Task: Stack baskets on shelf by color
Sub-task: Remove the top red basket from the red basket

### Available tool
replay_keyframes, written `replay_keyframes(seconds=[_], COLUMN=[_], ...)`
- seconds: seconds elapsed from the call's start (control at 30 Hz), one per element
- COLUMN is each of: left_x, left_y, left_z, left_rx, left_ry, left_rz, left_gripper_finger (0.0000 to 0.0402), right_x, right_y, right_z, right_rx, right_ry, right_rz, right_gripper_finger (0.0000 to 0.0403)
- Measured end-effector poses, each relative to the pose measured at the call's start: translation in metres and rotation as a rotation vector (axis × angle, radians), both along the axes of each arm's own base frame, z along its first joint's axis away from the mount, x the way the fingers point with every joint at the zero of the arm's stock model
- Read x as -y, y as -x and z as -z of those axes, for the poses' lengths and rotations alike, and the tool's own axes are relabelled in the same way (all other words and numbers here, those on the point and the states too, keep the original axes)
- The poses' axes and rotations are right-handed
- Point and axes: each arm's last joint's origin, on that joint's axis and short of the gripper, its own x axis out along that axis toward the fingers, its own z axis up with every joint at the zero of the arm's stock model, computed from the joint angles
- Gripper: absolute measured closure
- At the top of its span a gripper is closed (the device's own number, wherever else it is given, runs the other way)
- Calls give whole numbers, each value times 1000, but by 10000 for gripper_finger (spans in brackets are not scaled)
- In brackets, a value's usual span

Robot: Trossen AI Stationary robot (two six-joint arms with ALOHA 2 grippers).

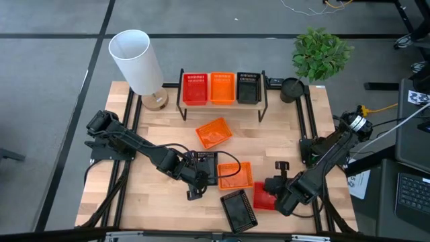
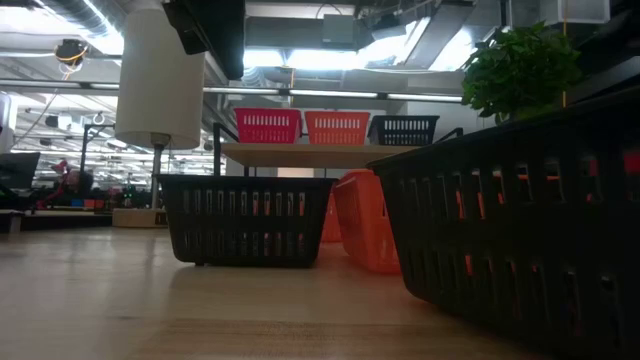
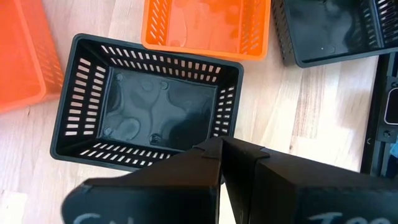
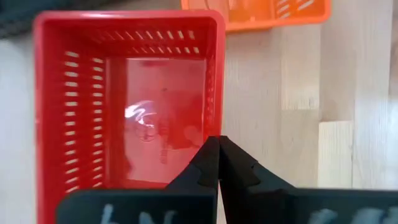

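The shelf point(image 1: 222, 102) at the far edge carries a red, an orange and a black basket side by side. A black basket point(image 1: 207, 163) sits on its base mid-table, and my left gripper point(image 1: 195, 180) is shut above it. Beside it lie an orange basket point(image 1: 236, 176), another orange basket point(image 1: 213, 132) and a second black basket point(image 1: 239, 210). My right gripper point(image 1: 274, 190) is shut above a red basket point(image 1: 262, 197) near the front edge. In the low view only my left gripper shows. My left gripper point(image 3: 219, 148) hovers empty above the black basket's long side wall near a corner point(image 3: 200, 149), pointing down. The basket point(image 3: 149, 102) sits flat on the table, open side up. My right gripper point(image 4: 219, 146) hovers empty above the red basket's long side wall close to a corner point(image 4: 214, 124); the two fingers are shut together. The basket point(image 4: 124, 106) rests upright on the tabletop.
A white lamp point(image 1: 138, 64) stands at the far left corner and a potted plant point(image 1: 319, 54) at the far right. Black frame rails point(image 1: 306, 121) run along both table sides. Bare wood point(image 1: 161, 124) lies between the shelf and the loose baskets.
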Motion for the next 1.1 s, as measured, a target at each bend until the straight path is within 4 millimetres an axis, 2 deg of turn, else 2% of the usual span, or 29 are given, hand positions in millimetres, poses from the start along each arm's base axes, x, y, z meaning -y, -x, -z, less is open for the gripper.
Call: replay_keyframes(seconds=[0.2, 0.3, 0.4, 0.63, 0.73, 0.93, 1.1], left_x=[0, 0, 0, 0, 0, 1, 1], left_y=[0, 0, 0, 0, -1, -11, -14], left_z=[0, 0, 0, 0, 0, -7, -9], left_rx=[0, 0, 0, 2, 10, 130, 166], left_ry=[-4, -14, -15, -26, -32, -63, -73], left_rz=[0, 18, 20, 32, 43, 128, 156], left_gripper_finger=[400, 400, 400, 400, 400, 400, 400], right_x=[-2, -1, 0, -2, -1, -4, -18], right_y=[-6, -6, -6, -9, -9, -2, -2], right_z=[18, 19, 14, -13, -15, -13, -13], right_rx=[-62, -55, -24, 71, 72, -58, -82], right_ry=[63, 92, 105, 80, 75, -48, -227], right_rz=[-30, -30, -28, -73, -71, -5, -8], right_gripper_finger=[403, 403, 403, 403, 403, 392, 361])
